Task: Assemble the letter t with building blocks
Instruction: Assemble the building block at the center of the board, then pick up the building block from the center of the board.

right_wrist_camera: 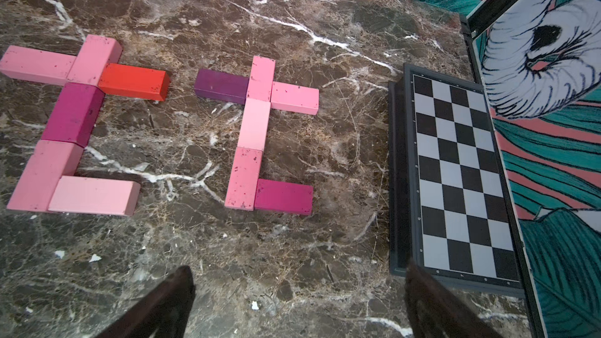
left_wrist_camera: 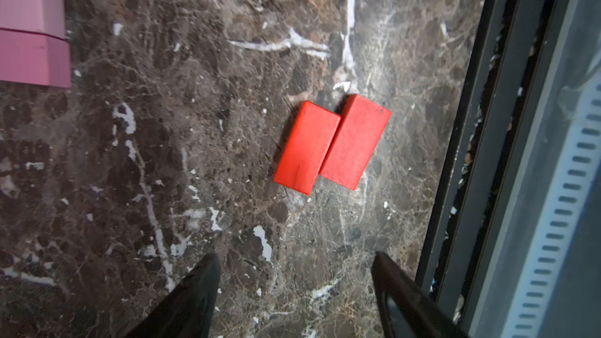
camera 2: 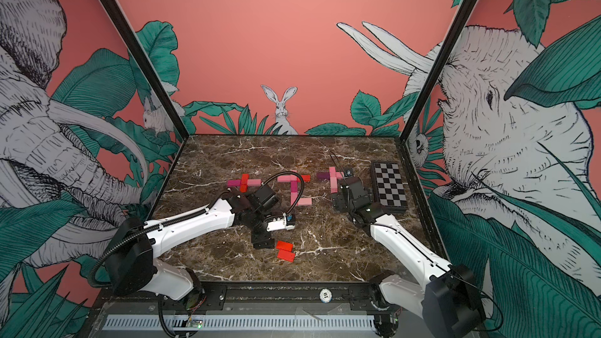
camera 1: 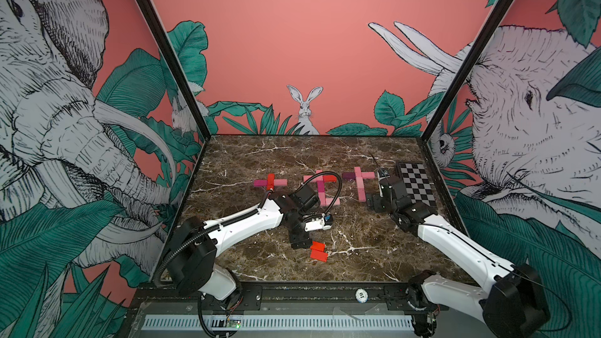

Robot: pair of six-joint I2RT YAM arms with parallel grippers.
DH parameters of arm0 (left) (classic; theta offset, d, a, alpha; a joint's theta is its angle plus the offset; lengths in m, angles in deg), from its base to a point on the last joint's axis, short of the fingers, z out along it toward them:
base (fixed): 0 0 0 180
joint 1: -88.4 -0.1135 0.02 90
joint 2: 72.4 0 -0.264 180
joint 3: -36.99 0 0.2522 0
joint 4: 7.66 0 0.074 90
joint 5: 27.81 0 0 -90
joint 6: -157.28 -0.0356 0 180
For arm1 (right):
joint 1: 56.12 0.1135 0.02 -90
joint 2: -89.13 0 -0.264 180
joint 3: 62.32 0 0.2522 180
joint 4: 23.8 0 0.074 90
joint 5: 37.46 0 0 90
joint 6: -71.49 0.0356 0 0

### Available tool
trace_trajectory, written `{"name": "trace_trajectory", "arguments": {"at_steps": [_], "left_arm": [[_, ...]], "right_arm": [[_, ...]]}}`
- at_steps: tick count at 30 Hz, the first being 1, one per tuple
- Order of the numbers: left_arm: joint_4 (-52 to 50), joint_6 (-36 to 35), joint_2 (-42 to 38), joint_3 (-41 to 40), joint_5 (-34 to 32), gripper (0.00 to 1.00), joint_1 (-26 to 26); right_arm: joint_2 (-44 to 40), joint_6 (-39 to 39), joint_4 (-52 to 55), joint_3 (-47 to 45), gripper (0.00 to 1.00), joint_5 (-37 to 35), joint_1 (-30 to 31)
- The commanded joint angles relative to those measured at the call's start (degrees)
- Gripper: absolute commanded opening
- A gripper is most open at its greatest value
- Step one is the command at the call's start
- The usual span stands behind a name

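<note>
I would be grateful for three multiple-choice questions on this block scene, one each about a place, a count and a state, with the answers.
1. Where does the checkered board lie?
A. Against the back wall, in the middle
B. At the right side of the marble table, beside the rightmost block t
C. At the front left corner

2. How many loose red blocks lie ahead of the left gripper?
A. One
B. Four
C. Two

3. How does the left gripper stand?
A. Open, with nothing between its fingers
B. Shut on a red block
C. Shut on a pink block

Answers:
1 B: both top views and the right wrist view show it next to that t.
2 C: the left wrist view shows two, touching along their long sides.
3 A: its fingers stand apart over bare marble.
</note>
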Motion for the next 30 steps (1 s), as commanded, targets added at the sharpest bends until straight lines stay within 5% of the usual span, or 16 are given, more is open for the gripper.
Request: {"name": "trace_trajectory", "arguments": {"at_steps": [1,30], "left_arm": [[1.8,-4.0,0.4,-1.7,-1.6,0.76,1.1],[10.5,-10.1,17.6,2.8,-4.4,0.76,2.5]], "right_arm": [[0.7,0.8,-0.5,1.4,0.98,-1.5,-0.2],[0.0,1.0,-1.2,-0.2,0.98,-2.2,-0.4]]}}
